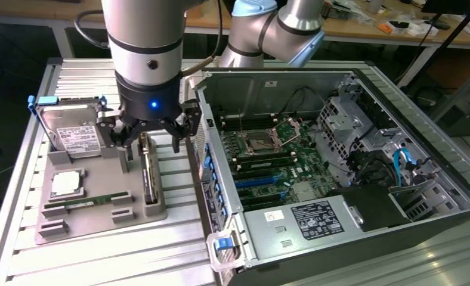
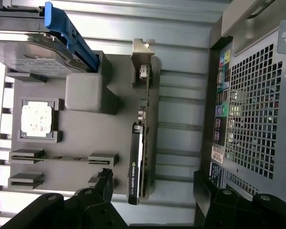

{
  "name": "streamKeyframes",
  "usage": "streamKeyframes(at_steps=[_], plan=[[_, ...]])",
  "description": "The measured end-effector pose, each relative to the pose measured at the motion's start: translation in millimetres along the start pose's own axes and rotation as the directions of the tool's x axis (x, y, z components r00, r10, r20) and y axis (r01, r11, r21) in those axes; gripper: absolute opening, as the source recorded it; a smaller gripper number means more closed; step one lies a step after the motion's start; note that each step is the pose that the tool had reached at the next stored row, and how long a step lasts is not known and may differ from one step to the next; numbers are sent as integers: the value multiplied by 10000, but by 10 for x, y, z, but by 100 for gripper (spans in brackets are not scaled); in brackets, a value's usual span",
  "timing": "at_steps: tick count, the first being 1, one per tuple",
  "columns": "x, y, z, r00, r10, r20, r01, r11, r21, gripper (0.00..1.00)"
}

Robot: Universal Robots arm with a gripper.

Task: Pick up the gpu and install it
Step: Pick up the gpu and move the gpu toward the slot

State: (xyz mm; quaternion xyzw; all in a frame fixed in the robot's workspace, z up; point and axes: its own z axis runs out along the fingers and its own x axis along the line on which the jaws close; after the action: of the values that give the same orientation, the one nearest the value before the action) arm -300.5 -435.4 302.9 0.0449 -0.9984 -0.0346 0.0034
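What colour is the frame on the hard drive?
Blue; the hard drive frame shows best in the wrist view.

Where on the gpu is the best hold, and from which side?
Take the gpu by its upper long edge, coming straight down from above, one finger on each flat face. It stands on edge in a slot of the grey holder, so its lower edge is buried and only the upper part is free. The open gripper hangs over it.

Vertical arm [image 1: 144, 36], jaws downward, wide apart, empty.
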Motion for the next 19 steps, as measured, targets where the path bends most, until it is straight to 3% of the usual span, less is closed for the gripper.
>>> streamKeyframes(at_steps=[12, 19], plan=[[-1, -15, 218, 10000, 0, 1, 0, 10000, 4, 78], [40, -20, 338, 10000, -1, 1, 1, 10000, -31, 78]])
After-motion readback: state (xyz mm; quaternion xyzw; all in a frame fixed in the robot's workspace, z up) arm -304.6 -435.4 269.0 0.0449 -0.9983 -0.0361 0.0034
